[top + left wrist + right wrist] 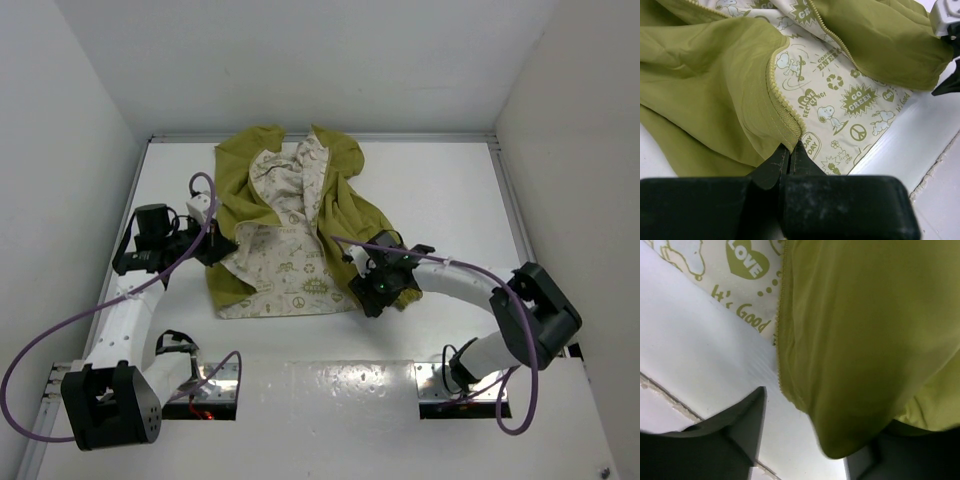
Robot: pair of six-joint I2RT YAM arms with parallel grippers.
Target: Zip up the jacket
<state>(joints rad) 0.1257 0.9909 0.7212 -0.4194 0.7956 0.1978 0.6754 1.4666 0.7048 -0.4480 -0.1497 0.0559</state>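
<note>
The jacket lies open on the desk, lining up and hood far, its zipper edges running near-to-far and spread apart. The left gripper is pinched tight on the bottom of one row of zipper teeth. The right gripper — jaws wide — straddles the opposite hem corner, unclamped. Only printed lining lies between them.

Olive-yellow hooded fabric jacket, unzipped, lying open on white tabletop.
Hood toward far edge, hem nearest. Front panels thrown apart; cream lining face up, printed with green motifs: peace sign, recycling marks, "Go Green". Zipper teeth bare along both front edges, well apart. Right-hand panel bunched and rumpled.
</note>
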